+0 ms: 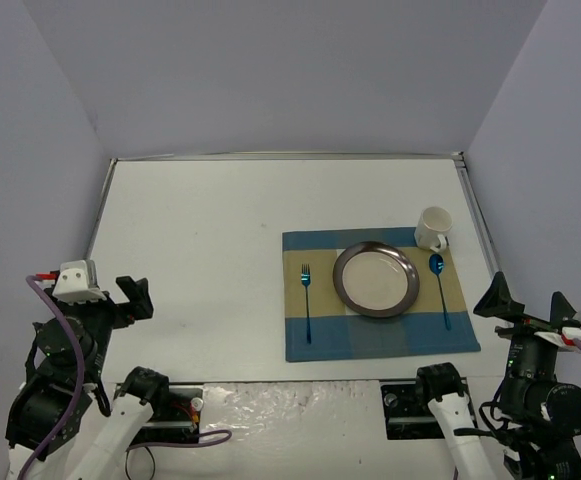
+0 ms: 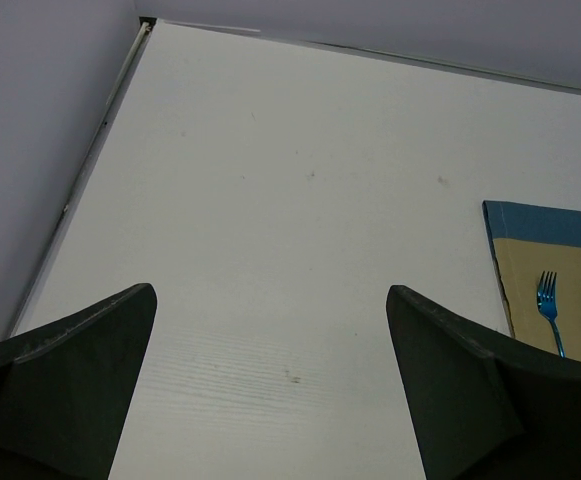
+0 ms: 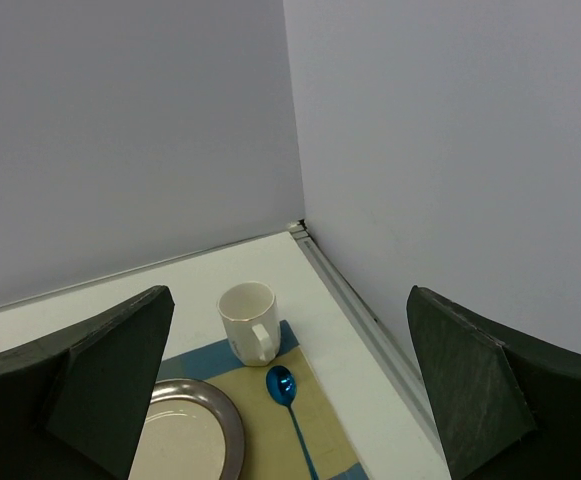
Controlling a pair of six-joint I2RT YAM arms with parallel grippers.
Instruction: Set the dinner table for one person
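Dinner table [image 1: 210,260]: the white top fills the middle of the view. The setting is on its right half: checked placemat [image 1: 390,338], plate [image 1: 375,279] centred on it, fork [image 1: 307,300] just left of the plate, spoon [image 1: 440,290] just right, and mug [image 1: 433,228] upright at the mat's far right corner.

Left gripper [image 1: 138,298] hangs over the near left of the table, jaws wide and holding nothing. Right gripper [image 1: 527,305] hangs by the near right edge, just beside the mat, also wide and empty.

We judge the setting is laid and the step in hand is parking the arms. To do it well, we'd keep both jaws wide and high. The right arm should stay clear of the spoon handle and the mat's near corner so nothing gets dragged.

Hard to tell:
- We can't tell whether the mug base sits fully on the mat or overhangs its edge.
- The left wrist view cuts off most of the setting.
- The right wrist view crops the plate and the spoon handle.
- The arms cover parts of the near table edge.
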